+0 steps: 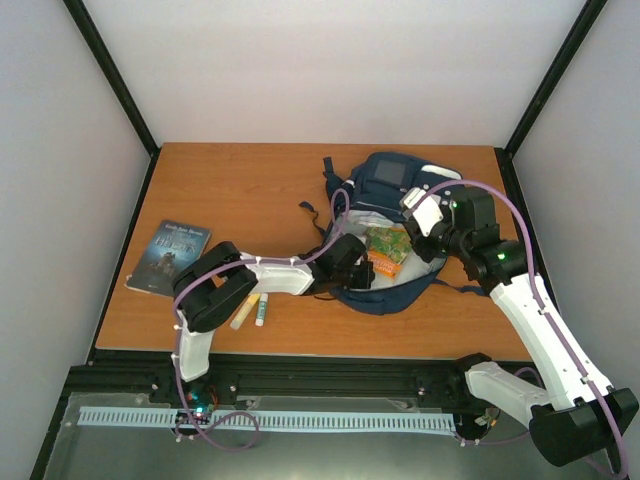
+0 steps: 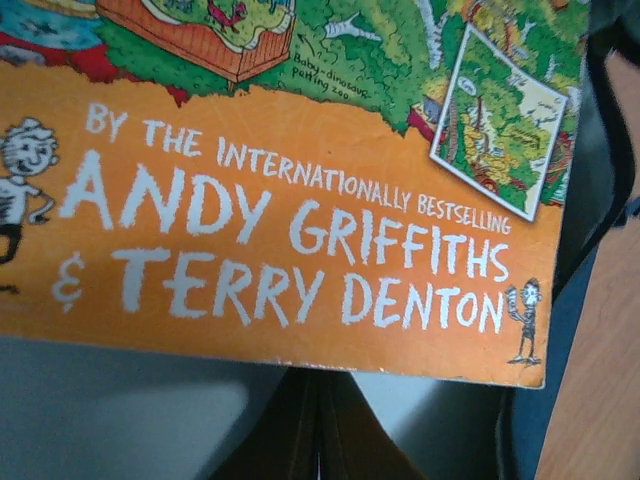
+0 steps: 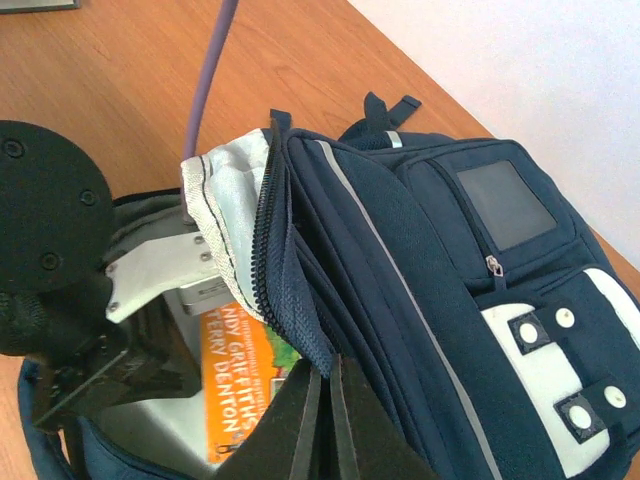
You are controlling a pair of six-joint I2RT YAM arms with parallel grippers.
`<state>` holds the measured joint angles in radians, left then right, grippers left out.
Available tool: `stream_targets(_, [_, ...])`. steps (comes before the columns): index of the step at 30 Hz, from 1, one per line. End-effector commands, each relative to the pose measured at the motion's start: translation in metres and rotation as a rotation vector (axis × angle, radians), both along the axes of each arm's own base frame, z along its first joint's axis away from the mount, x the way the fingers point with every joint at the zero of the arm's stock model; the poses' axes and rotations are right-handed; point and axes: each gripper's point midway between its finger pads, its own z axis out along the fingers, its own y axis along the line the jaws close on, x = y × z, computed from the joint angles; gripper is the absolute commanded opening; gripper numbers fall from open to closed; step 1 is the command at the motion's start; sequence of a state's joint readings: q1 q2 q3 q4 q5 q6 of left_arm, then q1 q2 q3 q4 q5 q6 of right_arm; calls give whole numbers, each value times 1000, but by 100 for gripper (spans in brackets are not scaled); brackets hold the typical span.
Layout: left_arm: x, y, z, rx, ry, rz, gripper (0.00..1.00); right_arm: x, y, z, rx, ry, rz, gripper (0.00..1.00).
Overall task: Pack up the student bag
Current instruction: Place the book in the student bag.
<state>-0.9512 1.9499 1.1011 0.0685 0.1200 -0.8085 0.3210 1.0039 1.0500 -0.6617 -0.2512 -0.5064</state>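
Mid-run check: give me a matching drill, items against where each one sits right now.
Items:
1. orange book
2. dark book
3. two sticks

Places:
A. flat on the left side of the table
B. by the table's near edge, left of centre
C. inside the open student bag

Pairs: 1-C, 2-A, 3-B.

The orange book point(image 2: 300, 250) carries on its cover, in white capitals, "BY THE INTERNATIONALLY BESTSELLING ANDY GRIFFITHS & TERRY DENTON". A small handwritten label on its green drawing reads "Baby-dinosaur petting zoo". In the right wrist view, the same cover inside the student bag point(image 3: 420, 300) shows only parts of those 2 names. The dark book point(image 1: 170, 257) on the table point(image 1: 250, 190) has a title too small to read.
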Motion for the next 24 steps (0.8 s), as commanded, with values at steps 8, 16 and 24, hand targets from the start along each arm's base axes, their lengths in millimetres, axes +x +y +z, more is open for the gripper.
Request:
stream_targets(8, [63,-52,45,-175,-225,114,1,-1,9,22,59,-48,33,3])
stream_targets(16, [95,-67,55,-294,-335,214,1,0,7,14,42,-29,28,3])
stream_targets(24, [106,-87,52,-371,-373,193,1,1,7,10,38,-23,25,3])
